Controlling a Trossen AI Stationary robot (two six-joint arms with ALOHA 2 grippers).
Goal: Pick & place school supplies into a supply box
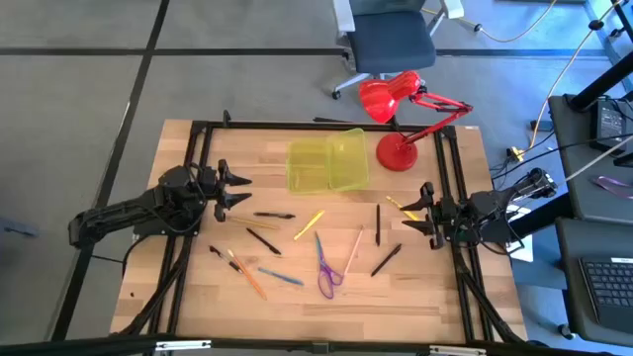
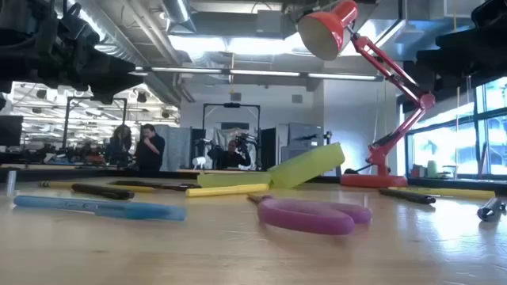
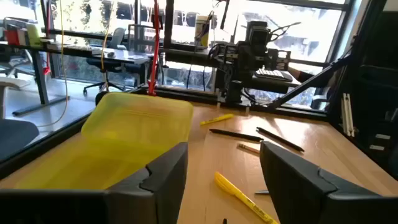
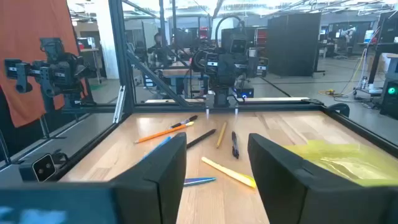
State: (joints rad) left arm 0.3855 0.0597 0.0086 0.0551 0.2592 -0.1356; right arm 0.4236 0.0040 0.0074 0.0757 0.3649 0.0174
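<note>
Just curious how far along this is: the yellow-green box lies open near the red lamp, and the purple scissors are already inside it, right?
Not quite. The supply box does lie open beside the red desk lamp, but the high view shows the purple scissors out on the wooden table, among the pens.

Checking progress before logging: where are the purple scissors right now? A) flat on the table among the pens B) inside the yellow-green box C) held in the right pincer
A: the purple scissors lie flat on the wood, apart from the supply box and both pincers.
</note>
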